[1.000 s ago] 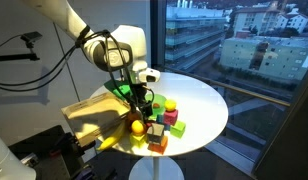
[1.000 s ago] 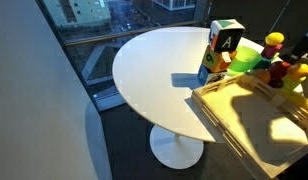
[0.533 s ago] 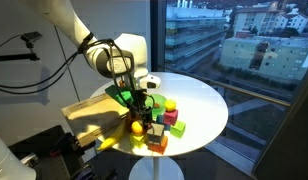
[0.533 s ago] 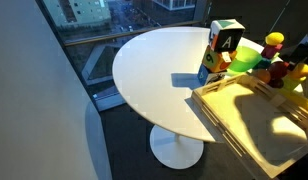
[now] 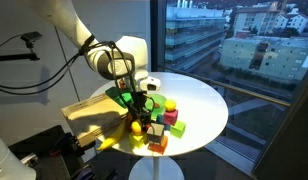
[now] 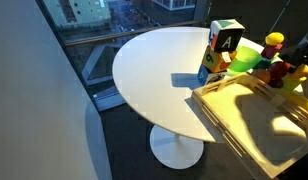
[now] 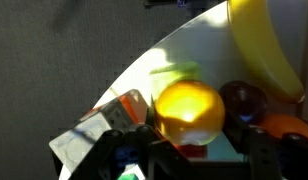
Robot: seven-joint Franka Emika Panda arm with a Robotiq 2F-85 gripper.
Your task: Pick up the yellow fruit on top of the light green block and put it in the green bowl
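Observation:
The yellow fruit (image 7: 189, 110) fills the middle of the wrist view, with my gripper (image 7: 192, 138) shut on it, one dark finger on each side. A sliver of the light green block (image 7: 177, 71) shows just behind it. In an exterior view the gripper (image 5: 141, 116) reaches down into the block cluster, right over the yellow fruit (image 5: 137, 127). The green bowl (image 5: 115, 97) lies behind the gripper, partly hidden by the arm. In an exterior view a green shape (image 6: 248, 56) shows beside the blocks; I cannot tell whether it is the bowl.
Coloured blocks (image 5: 166, 116) crowd the round white table (image 5: 199, 100) beside the gripper. A wooden tray (image 5: 89, 118) sits next to them. A long banana (image 7: 262, 45), a dark round fruit (image 7: 244, 100) and an orange block (image 7: 122, 108) surround the fruit. A lettered box (image 6: 225, 45) stands near the tray.
The gripper has sunk slightly toward the blocks and its jaws have shut around the yellow fruit. The blocks and bowl have not moved.

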